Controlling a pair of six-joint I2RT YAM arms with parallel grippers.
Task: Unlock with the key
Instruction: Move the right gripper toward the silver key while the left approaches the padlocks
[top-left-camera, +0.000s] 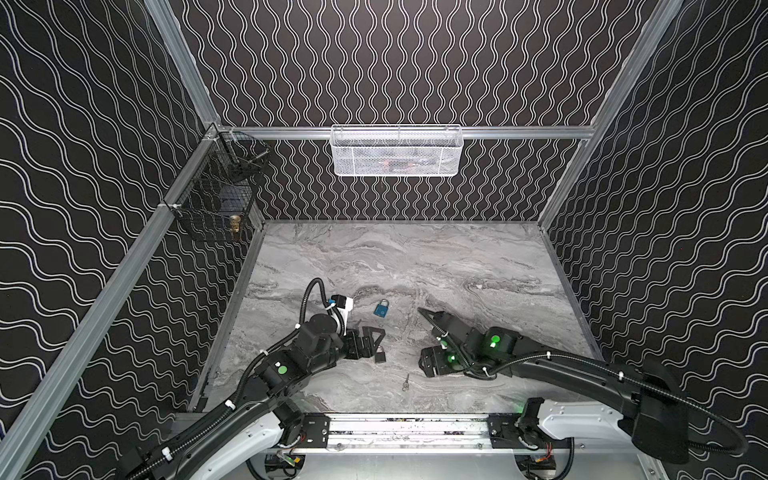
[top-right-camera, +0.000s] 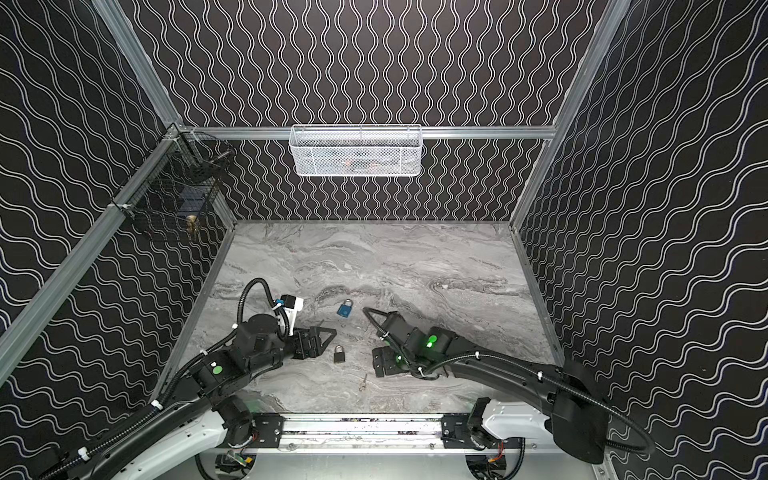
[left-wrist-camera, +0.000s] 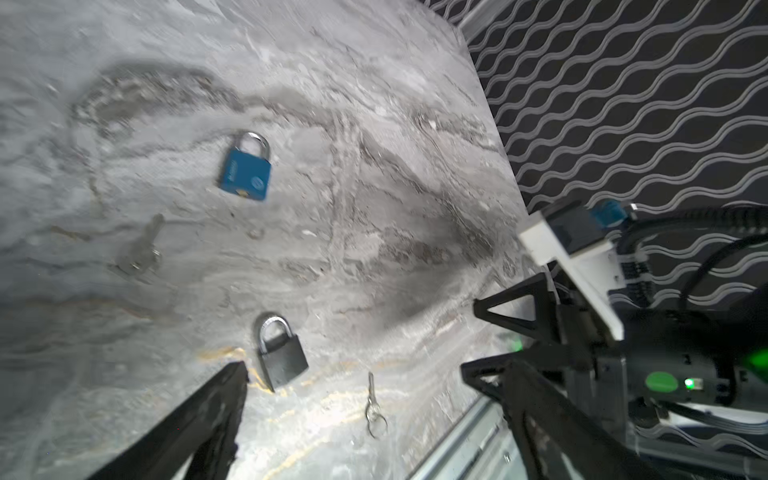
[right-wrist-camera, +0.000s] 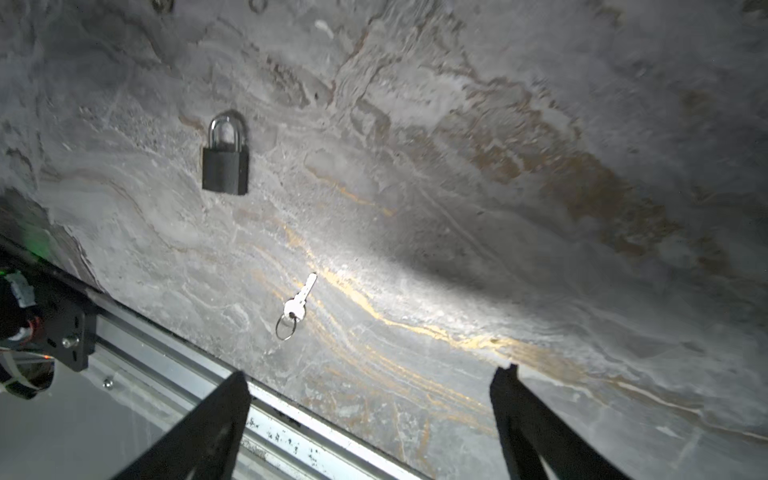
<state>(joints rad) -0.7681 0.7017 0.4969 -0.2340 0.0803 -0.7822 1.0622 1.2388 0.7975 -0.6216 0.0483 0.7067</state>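
Your key (right-wrist-camera: 297, 305), the one on a little split ring, is lying flat on the desk (top-left-camera: 415, 257) close to the near edge. It's about halfway along that edge, just in from the metal rail (right-wrist-camera: 166, 353) that runs along it. The black padlock (right-wrist-camera: 225, 160) lies flat a bit further in and slightly toward the left edge, shackle pointing at the far edge, well clear of the key. Your right arm (top-left-camera: 582, 365) sweeps in low from the near right corner and the wrist folds back. That leaves the right gripper (right-wrist-camera: 372, 371) pointing mostly down with the key ahead of its tips, fingers (right-wrist-camera: 208, 419) spread wide, nothing between them, not touching anything. The left arm (top-left-camera: 291, 357) comes in from the near left corner, elbow bent, wrist rolled onto its side. The left gripper (top-right-camera: 324, 343) points toward the right edge, also spread and empty, tips just beside the black padlock but apart from it. The blue padlock (left-wrist-camera: 245, 170) sits further in toward the middle of the desk. You get it in both top views and the left wrist view, but not the right wrist one. The left wrist view also catches a second key (left-wrist-camera: 139, 253), blurry, toward the left edge from the two padlocks; it's too small to make out from above. Only the top views show the white mesh basket (top-left-camera: 397, 151) above the far edge and the black wire basket (top-left-camera: 216, 195) by the far left corner.
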